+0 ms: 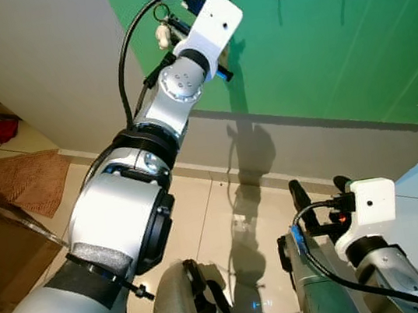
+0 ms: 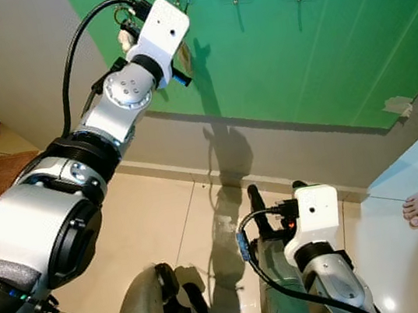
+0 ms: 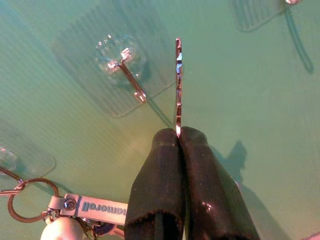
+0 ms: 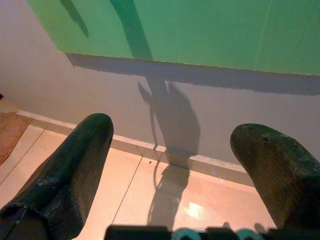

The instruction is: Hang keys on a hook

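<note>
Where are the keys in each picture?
Left eye view: the keys are at the top, by the left gripper against the green board.
Right eye view: top left, by the same gripper.
Left wrist view: one key sticks out from the shut jaws; the key ring dangles at the corner.
Right wrist view: wall and floor, no keys.
Shared landmark: the clear hook on the board.
</note>
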`<state>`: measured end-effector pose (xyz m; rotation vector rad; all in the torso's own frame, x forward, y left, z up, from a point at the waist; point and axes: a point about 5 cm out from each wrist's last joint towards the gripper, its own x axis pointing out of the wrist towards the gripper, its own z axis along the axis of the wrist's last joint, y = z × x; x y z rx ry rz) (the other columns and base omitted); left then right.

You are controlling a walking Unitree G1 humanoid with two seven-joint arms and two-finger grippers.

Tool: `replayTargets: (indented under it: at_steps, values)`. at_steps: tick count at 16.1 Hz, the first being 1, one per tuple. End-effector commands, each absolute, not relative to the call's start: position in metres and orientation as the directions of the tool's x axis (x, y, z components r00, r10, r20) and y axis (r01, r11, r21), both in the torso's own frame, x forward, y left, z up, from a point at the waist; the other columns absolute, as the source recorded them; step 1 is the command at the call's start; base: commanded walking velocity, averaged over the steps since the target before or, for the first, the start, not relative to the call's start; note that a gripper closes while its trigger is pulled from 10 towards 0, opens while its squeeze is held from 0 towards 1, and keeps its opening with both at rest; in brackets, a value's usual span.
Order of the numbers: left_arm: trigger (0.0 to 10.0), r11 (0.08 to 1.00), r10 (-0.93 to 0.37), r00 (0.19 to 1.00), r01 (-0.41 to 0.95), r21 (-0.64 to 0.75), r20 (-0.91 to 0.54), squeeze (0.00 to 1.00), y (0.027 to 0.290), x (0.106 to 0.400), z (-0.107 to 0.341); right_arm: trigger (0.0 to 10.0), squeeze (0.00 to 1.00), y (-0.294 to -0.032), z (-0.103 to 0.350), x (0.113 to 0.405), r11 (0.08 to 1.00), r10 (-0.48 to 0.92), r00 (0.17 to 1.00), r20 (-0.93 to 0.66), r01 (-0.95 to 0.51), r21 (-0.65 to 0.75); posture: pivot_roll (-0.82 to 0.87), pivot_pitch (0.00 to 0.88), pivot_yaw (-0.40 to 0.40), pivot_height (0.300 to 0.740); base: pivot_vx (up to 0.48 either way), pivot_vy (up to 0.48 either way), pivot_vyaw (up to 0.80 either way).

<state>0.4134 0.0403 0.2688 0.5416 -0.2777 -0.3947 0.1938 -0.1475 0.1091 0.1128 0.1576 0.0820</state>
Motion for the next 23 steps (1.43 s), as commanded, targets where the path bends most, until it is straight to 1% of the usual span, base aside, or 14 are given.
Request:
replayTargets:
  at_steps: [1, 4, 11, 16, 23]
  values:
    - [0.0, 0.800, -0.421, 0.887, 0.264, 0.539, 0.191, 0.00, 0.044, 0.414, 0.278, 10.0, 0.00, -0.147, 0.110, 0.190, 0.989, 0.093, 0.983, -0.159, -0.073, 0.126, -0.46, 0.245, 0.131, 0.634, 0.000, 0.000, 0.00]
    - [0.0, 0.825, -0.393, 0.891, 0.233, 0.516, 0.226, 0.00, 0.052, 0.416, 0.288, 10.0, 0.00, -0.146, 0.110, 0.191, 0.989, 0.098, 0.982, -0.161, -0.078, 0.126, -0.46, 0.244, 0.128, 0.634, 0.000, 0.000, 0.00]
    - [0.0, 0.833, -0.388, 0.886, 0.220, 0.508, 0.254, 0.00, 0.054, 0.416, 0.295, 10.0, 0.00, -0.146, 0.110, 0.190, 0.989, 0.107, 0.980, -0.166, -0.087, 0.122, -0.46, 0.235, 0.124, 0.634, 0.000, 0.000, 0.00]
    - [0.0, 0.855, -0.343, 0.899, 0.179, 0.486, 0.272, 0.00, 0.061, 0.418, 0.298, 10.0, 0.00, -0.146, 0.109, 0.190, 0.989, 0.108, 0.980, -0.167, -0.088, 0.121, -0.46, 0.231, 0.124, 0.634, 0.000, 0.000, 0.00]
    - [0.0, 0.824, -0.395, 0.889, 0.230, 0.518, 0.233, 0.00, 0.048, 0.416, 0.290, 10.0, 0.00, -0.147, 0.108, 0.190, 0.989, 0.108, 0.980, -0.170, -0.088, 0.119, -0.46, 0.238, 0.124, 0.634, 0.000, 0.000, 0.00]
